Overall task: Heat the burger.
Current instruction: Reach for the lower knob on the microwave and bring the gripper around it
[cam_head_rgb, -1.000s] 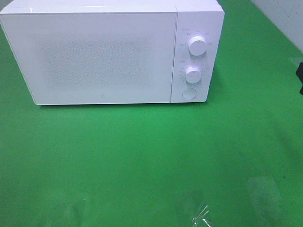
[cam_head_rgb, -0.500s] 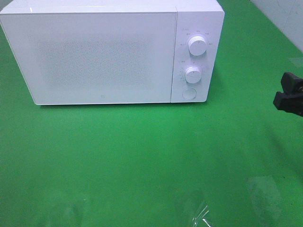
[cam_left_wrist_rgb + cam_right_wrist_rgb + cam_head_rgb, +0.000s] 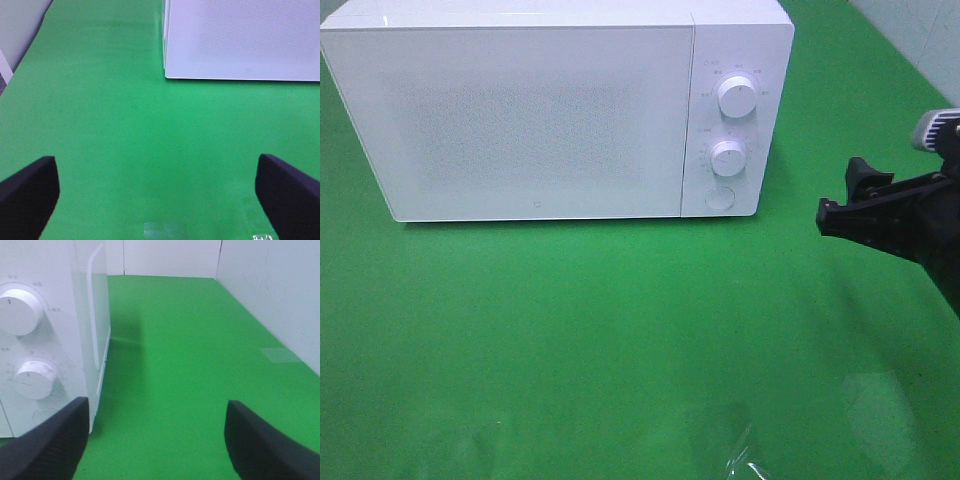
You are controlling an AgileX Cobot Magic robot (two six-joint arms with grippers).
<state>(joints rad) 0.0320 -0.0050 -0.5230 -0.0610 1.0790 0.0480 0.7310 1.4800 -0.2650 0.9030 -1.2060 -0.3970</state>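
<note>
The green bench (image 3: 620,350) is filling all three views. A white microwave (image 3: 540,110) is sitting at the bench's far edge, toward the far left corner, with its door (image 3: 510,170) lying flush and shut. The burger is not showing in any view, so its place cannot be told.

The right gripper (image 3: 840,192) is hanging over the bench's right edge, level with the microwave's front and close to it. It is pointing past the microwave's right side. In the right wrist view, its jaws are standing wide with only green bench between them (image 3: 155,440), and the microwave's right front corner is lying just beside one finger (image 3: 50,445).

The left gripper (image 3: 157,195) is hovering over the bench's left part. Its jaws are spread wide and gripping nothing, and the microwave's lower left corner is lying ahead of it.

On the panel, the upper knob (image 3: 737,96) is sitting above the lower knob (image 3: 728,158), and a round button (image 3: 720,198) is sitting below both. A crinkled scrap of clear film (image 3: 745,455) is lying at the bench's near edge.
</note>
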